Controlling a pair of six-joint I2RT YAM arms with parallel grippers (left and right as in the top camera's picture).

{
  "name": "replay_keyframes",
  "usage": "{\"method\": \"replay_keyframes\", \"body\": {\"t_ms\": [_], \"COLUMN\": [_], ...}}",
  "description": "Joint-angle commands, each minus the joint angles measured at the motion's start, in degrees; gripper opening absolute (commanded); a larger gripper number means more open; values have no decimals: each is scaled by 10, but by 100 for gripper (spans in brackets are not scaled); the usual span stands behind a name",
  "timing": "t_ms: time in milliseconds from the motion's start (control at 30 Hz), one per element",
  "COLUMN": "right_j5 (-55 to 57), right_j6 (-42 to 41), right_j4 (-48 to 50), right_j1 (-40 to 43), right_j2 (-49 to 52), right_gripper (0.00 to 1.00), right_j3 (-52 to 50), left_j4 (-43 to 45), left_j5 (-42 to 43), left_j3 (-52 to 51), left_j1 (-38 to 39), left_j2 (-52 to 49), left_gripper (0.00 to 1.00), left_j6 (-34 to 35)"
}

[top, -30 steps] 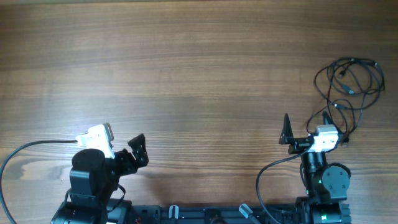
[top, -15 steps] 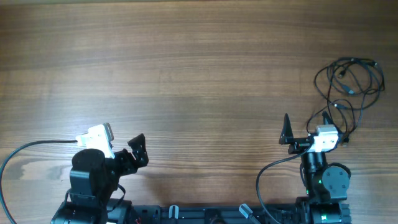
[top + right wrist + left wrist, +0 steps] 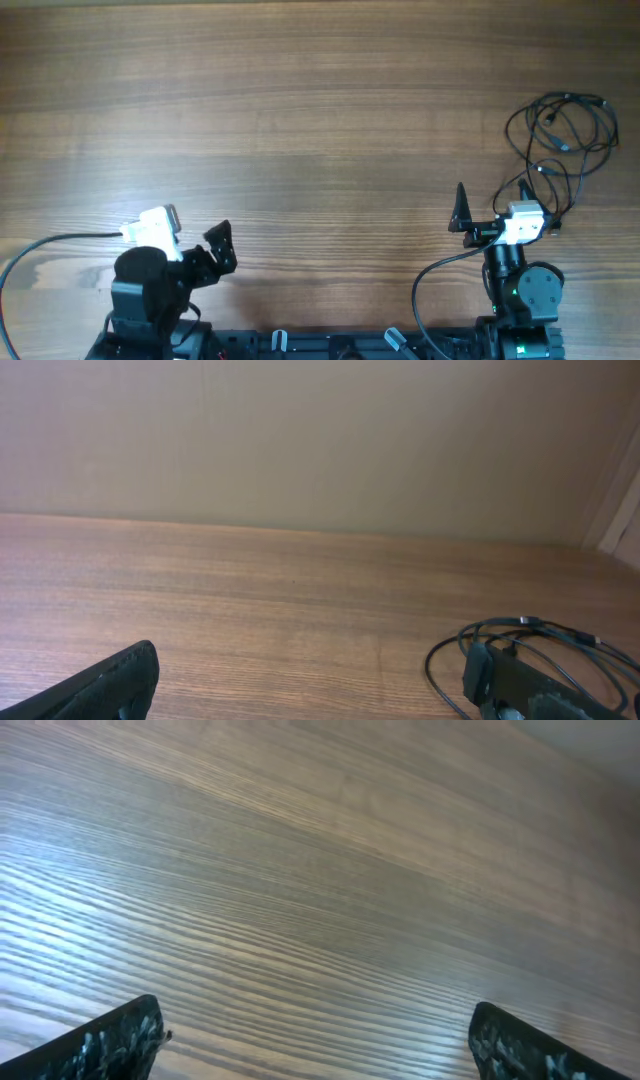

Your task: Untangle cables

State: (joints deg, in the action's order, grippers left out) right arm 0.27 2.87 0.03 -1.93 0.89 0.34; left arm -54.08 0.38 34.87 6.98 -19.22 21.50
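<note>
Overhead, I'm seeing the cables [image 3: 563, 146] lying in one loose tangle of loops at about 3 o'clock on the wooden table [image 3: 300, 120], close to its right edge. The right gripper [image 3: 500, 212] is sitting just below them, toward 5 o'clock, with the lowest loops running down beside it. The left gripper [image 3: 220, 245] is sitting at about 7 o'clock, well apart from the cables and holding nothing.

Left wrist: I'm looking at two dark fingertips [image 3: 120, 1035] at the bottom corners, spread wide. Only bare wood grain is showing between them, so they are gripping nothing.

Right wrist: the fingers are also standing wide apart, one [image 3: 110, 685] at 7 o'clock and the other [image 3: 505, 678] at 5 o'clock, with plain tabletop between them. The cables [image 3: 527, 623] are looping around and behind that 5 o'clock finger. I cannot tell whether a cord is touching it, but nothing is being pinched.
</note>
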Motion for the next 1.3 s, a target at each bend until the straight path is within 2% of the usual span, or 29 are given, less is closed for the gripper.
{"method": "replay_keyframes", "body": {"t_ms": [0,167,300,400,600,767,833,867,1167,1267], "right_j5": [6,6,6,6,6,6,6,6,6,6], "right_j6": [0,0,0,0,0,0,0,0,0,0], "right_j4": [5,5,5,5,5,5,5,5,5,5], "right_j1": [3,3,3,3,3,3,3,3,3,3], "right_j2": [-7,-7,-7,-7,-7,-7,-7,-7,-5,-5], "right_gripper": [100,100,100,100,100,100,99,100,100,100], "right_j3": [0,0,0,0,0,0,0,0,0,0], "left_j4": [60,250,333,398,596,582,528,495,496,498], "left_j5": [-11,-8,-8,-9,-9,13,26,29,33,34], "left_j3": [-60,-189,-243,-266,-347,-346,-346,-346,-346,-346], "left_j1": [-12,-13,-16,-21,-40,-40,-40,-40,-40,-40], "left_j2": [54,142,190,190,190,190,190,190,190,190], "left_gripper": [100,100,100,100,100,100,100,100,100,100], "left_j6": [-15,-16,-16,-17,-18,-108,-134,-131,-133,-104]}}
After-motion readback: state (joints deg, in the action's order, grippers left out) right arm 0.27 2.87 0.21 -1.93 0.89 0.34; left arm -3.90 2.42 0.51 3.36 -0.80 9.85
